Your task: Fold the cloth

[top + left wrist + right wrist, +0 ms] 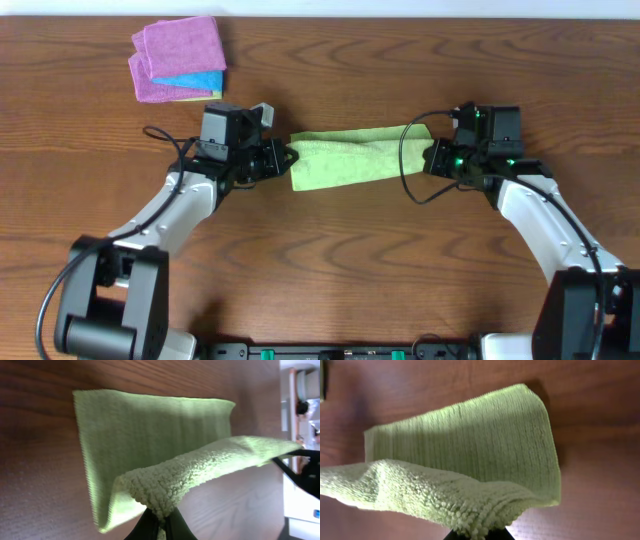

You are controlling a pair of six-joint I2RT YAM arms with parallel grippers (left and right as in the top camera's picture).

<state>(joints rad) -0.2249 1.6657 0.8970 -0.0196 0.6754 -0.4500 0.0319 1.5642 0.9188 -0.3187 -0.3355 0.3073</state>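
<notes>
Left gripper (283, 157), right gripper (432, 157): pinching opposite ends of green cloth (350, 160) at centre of table (320, 290), holding one edge raised over the flat half. Roughly mid-fold; left to do: lay edge down, align, release.

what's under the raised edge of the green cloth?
A lower layer of the same cloth, flat on the wooden table. Nothing else shows; the strip directly beneath the raised fold is covered in both wrist views.

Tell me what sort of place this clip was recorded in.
Probably a robot lab or test bench: a wood-grain table, a left arm and right arm holding a green cloth between them, and a stack of spare cloths.
</notes>
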